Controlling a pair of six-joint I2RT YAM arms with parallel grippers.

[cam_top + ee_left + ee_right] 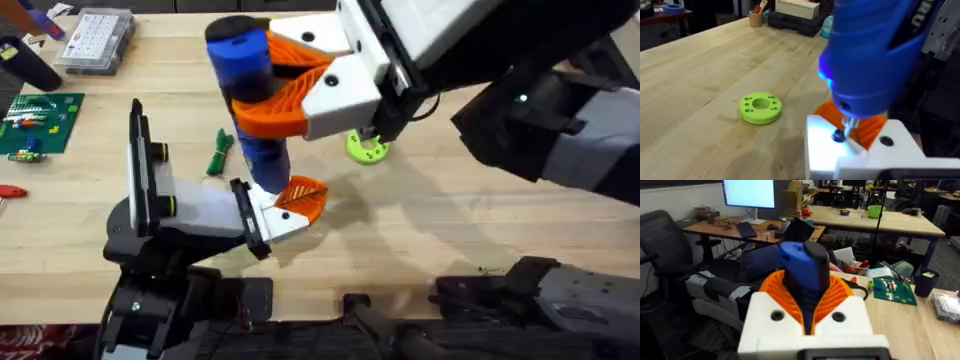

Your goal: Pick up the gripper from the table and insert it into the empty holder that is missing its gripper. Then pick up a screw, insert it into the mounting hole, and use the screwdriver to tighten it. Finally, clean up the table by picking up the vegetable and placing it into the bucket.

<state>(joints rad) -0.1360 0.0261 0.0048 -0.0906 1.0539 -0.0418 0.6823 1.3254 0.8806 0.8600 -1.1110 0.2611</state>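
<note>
Right gripper [275, 85] clamped on the screwdriver [245, 75]; orange ribbed fingers [290, 105] pressed against both sides of the blue barrel, just below the black cap. Same grip seen from the right wrist view: barrel [802, 270] upright between the two pads.

Screwdriver stands upright, tip down on the holder [270, 215]. In the left wrist view the metal bit sits on a dark screw [839, 135] in the white mount [825, 150]; a blue light glows on the tool body [865, 50].

The gripper [305, 195], orange and ribbed, is seated in the holder, just beside the screwdriver's lower end.

Left gripper: its own fingers are in sight, closed.

Around: the vegetable [219, 152] lies on the table [450, 230] just left of the screwdriver, apart from it. Lime-green disc [367, 148] sits on the right side, under the right arm. Green circuit board [38, 124] and a clear parts box [95, 40] near the far left edge.
</note>
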